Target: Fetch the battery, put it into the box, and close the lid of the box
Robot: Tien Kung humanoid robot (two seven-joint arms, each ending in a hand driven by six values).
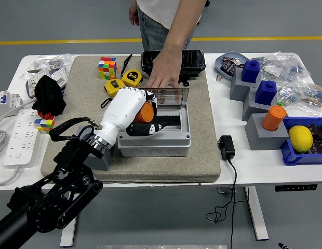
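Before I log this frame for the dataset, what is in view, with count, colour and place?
battery: 1, orange, in the left hand over the box
box: 1, grey, mat centre, lid up
lid: 1, clear, upright, held by the person
grey block: 1, left of the box
Rubik's cubes: 2, far mat and left table
tape measures: 2, yellow, far mat
lemon: 1, yellow, blue tray at right
person's hand: 1, on the lid
left hand: 1, white, gripping the battery
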